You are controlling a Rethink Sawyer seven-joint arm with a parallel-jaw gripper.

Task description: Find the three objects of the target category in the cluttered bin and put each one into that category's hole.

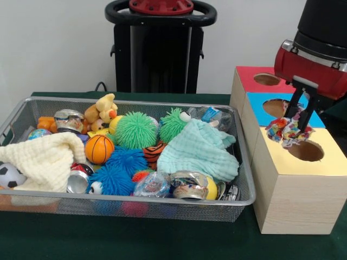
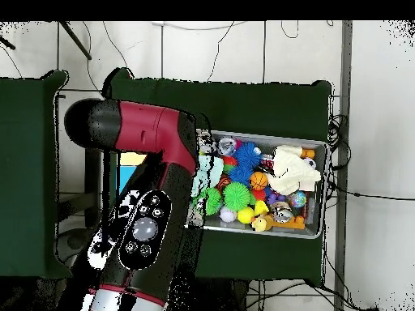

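A green table (image 1: pixel 108 241) held everything. On it sat a wire mesh bin (image 1: pixel 124 206), crammed full, and beside it a wooden box (image 1: pixel 295 200) with three round holes on top: one in a red panel (image 1: pixel 267 79), one in a blue panel (image 1: pixel 275 107), one in a yellow panel (image 1: pixel 306 150). My arm (image 2: pixel 146 202), red and black, filled much of the overhead view and hid the box there. In the bin lay a cream cloth (image 1: pixel 46 160) at one end and a mint cloth (image 1: pixel 200 151) at the other, with a green spiky ball (image 1: pixel 135 130), a blue spiky ball (image 1: pixel 127 160), a small basketball (image 1: pixel 99 149), a plush toy (image 1: pixel 102 111) and some crushed cans (image 1: pixel 187 184) among them. My gripper (image 1: pixel 297 122) hung over the box, its jaws closed on a crumpled wrapper (image 1: pixel 287 131). The wrapper, many-coloured, sat above the yellow panel, just beside that hole's edge and near the blue panel.
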